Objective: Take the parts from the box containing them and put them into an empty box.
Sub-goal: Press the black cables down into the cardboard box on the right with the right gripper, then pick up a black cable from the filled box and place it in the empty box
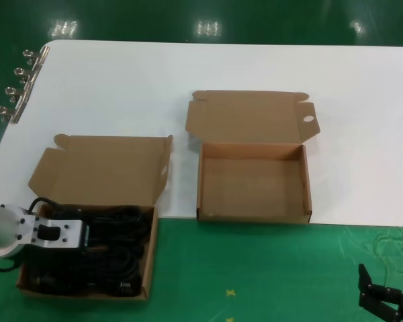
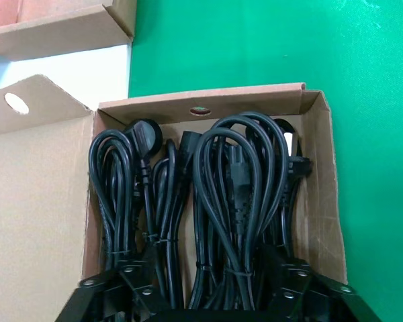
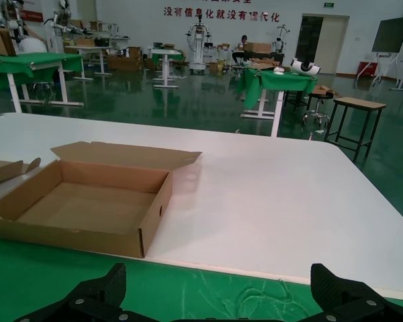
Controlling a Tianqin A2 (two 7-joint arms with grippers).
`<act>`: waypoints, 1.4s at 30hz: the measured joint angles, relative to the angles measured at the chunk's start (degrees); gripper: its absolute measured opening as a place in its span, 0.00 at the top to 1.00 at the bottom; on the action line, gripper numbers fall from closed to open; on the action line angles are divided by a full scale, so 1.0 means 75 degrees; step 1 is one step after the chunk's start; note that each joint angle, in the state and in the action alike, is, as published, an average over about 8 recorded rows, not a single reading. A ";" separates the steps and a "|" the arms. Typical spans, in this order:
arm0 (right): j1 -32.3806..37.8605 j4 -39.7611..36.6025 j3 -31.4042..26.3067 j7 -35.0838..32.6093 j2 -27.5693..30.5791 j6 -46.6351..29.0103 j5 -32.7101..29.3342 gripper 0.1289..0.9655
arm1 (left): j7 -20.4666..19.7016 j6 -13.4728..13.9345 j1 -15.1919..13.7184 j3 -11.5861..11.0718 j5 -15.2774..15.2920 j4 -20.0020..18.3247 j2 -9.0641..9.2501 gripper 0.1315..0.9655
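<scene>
Left gripper (image 2: 215, 295), jaws spread, sits over the power cords (image 2: 235, 194) in the full carton (image 1: 148, 268), seemingly poised to grasp; empty carton (image 1: 307, 194) waits at its two o'clock; right gripper (image 3: 221, 298) idles open.

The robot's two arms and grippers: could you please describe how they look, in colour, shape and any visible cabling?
The left arm ends in a silver-white, rounded metal wrist with small dark screws and a black rectangular inset; a thin black cable loops beside it. Its left gripper has black, angular fingers studded with round silver screws. The right gripper is entirely black, with chunky angular fingers carrying the same screw heads.
</scene>
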 joint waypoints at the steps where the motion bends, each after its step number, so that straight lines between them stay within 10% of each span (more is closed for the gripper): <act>1: 0.0000 0.0000 0.0000 0.0000 0.0000 0.0000 0.0000 0.00 | -0.0002 -0.0001 0.0005 0.0000 -0.0004 -0.0001 -0.0008 0.36; 23: 0.0000 0.0000 0.0000 0.0000 0.0000 0.0000 0.0000 0.00 | -0.0092 0.0045 0.0118 -0.0045 -0.0078 -0.0209 -0.0218 0.84; 42: 0.0000 0.0000 0.0000 0.0000 0.0000 0.0000 0.0000 0.00 | -0.0778 0.0498 0.0210 -0.0240 0.0003 -0.1778 -0.0671 0.91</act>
